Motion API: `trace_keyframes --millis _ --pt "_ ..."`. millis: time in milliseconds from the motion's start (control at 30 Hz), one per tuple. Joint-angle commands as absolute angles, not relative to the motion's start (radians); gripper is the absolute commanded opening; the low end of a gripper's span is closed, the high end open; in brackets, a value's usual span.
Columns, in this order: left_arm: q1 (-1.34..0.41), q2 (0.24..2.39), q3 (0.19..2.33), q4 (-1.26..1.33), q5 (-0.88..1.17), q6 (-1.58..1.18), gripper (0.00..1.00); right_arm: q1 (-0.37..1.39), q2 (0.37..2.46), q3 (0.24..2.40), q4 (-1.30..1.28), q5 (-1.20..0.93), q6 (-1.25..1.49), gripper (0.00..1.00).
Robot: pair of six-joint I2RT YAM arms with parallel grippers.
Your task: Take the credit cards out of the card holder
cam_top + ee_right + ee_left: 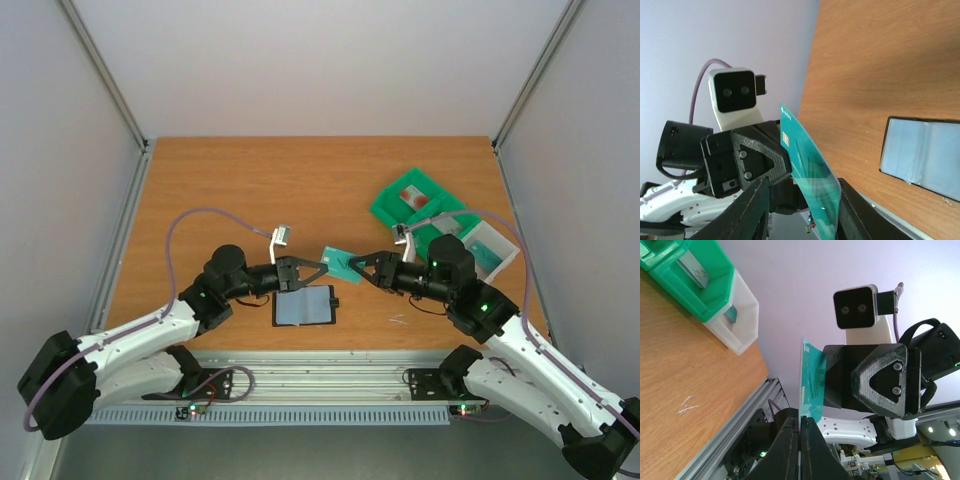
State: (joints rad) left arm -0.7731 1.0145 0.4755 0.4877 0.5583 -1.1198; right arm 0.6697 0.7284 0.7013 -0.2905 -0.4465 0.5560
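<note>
The teal-green credit card (338, 262) is held in the air between both grippers. My left gripper (312, 270) is shut on its left edge; in the left wrist view the jaws (801, 421) pinch the card (812, 382) edge-on. My right gripper (364, 268) is open, its fingers on either side of the card's other end; the card (812, 180) stands between them in the right wrist view (805, 207). The card holder (303, 306) lies open on the table just below, blue-grey lining up, also seen in the right wrist view (922, 156). A pale thing with a red mark (407, 196) lies in the green tray.
A green compartmented tray (385, 210) with a white bin (497, 262) stands at the right, behind my right arm; it also shows in the left wrist view (710, 285). A metal rail (320, 370) runs along the table's near edge.
</note>
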Motion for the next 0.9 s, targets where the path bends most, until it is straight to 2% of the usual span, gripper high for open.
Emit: trace_keyframes --millis 0,367,467,600,700,800,867 --pt "-0.772 1.043 0.466 0.617 0.558 -1.147 0.0 0.676 0.687 0.659 -0.284 -0.485 0.602 0.37" --pt "-0.772 1.102 0.477 0.69 0.53 -1.17 0.0 0.676 0.613 0.612 -0.271 -0.487 0.652 0.34" --pt "-0.771 1.129 0.488 0.71 0.544 -1.176 0.01 0.676 0.608 0.616 -0.288 -0.474 0.646 0.23" --pt "-0.772 1.165 0.486 0.76 0.546 -1.209 0.0 0.676 0.601 0.617 -0.311 -0.444 0.652 0.02" --pt "-0.772 1.183 0.488 0.788 0.555 -1.222 0.01 0.676 0.599 0.621 -0.323 -0.436 0.645 0.01" --pt "-0.772 1.185 0.487 0.789 0.551 -1.221 0.08 0.676 0.594 0.643 -0.363 -0.414 0.625 0.01" --pt "-0.772 1.179 0.483 0.782 0.543 -1.22 0.17 0.676 0.584 0.656 -0.393 -0.394 0.617 0.01"
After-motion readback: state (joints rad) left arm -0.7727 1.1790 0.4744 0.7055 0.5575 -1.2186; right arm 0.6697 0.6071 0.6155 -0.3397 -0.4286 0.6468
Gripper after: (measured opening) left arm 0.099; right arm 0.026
